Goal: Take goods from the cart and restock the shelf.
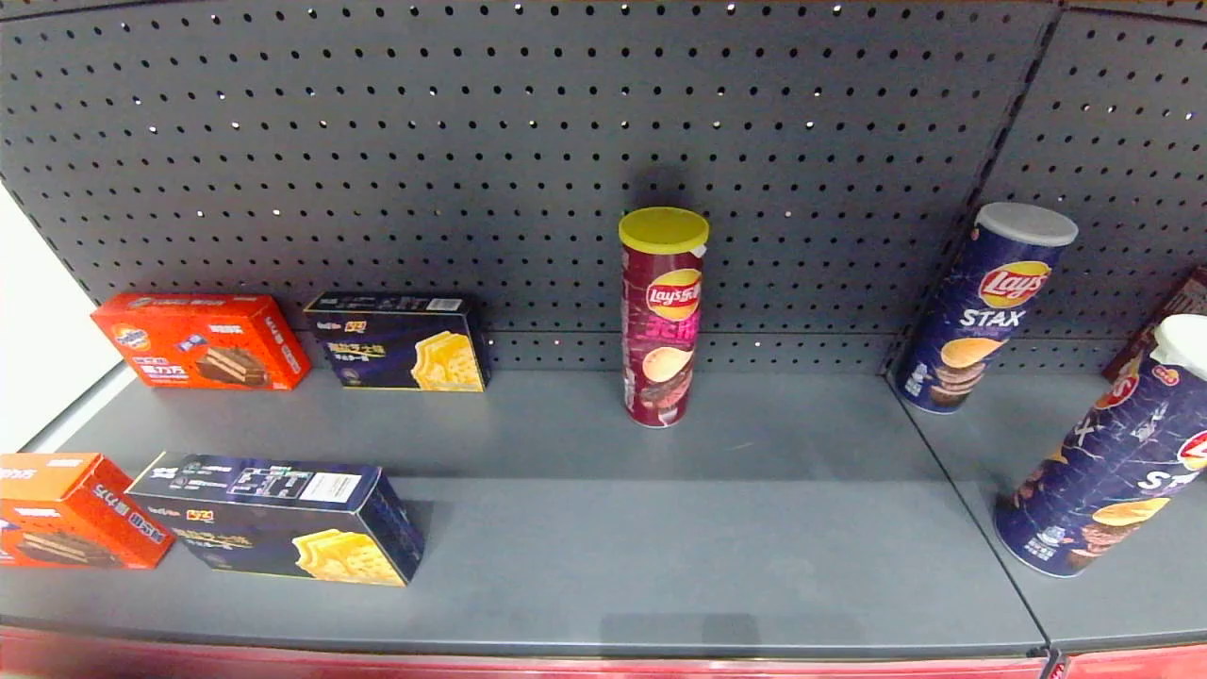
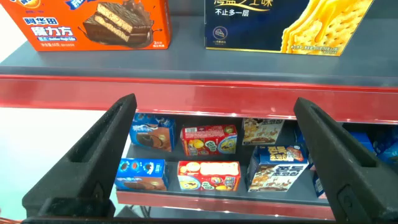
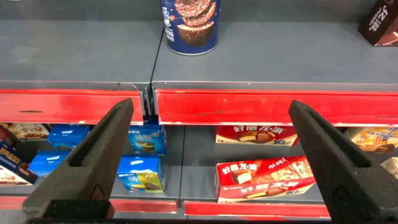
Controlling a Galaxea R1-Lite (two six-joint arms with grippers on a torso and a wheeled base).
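Observation:
On the grey shelf (image 1: 660,528) a maroon chip can with a yellow lid (image 1: 662,316) stands upright near the pegboard. Two dark blue chip cans (image 1: 985,306) (image 1: 1108,467) stand to its right. An orange wafer box (image 1: 200,339) and a dark cracker box (image 1: 401,341) sit at the back left; another orange box (image 1: 66,509) and dark cracker box (image 1: 278,517) sit in front. My left gripper (image 2: 214,162) is open before the shelf's red edge, below the orange box (image 2: 99,25) and cracker box (image 2: 286,25). My right gripper (image 3: 211,158) is open below a blue can (image 3: 189,25).
A red price rail (image 3: 273,106) runs along the shelf front. Lower shelves hold several snack boxes (image 2: 208,140) and red boxes (image 3: 261,177). A seam (image 1: 981,528) divides the shelf bays. A dark box (image 3: 380,22) stands at the far right.

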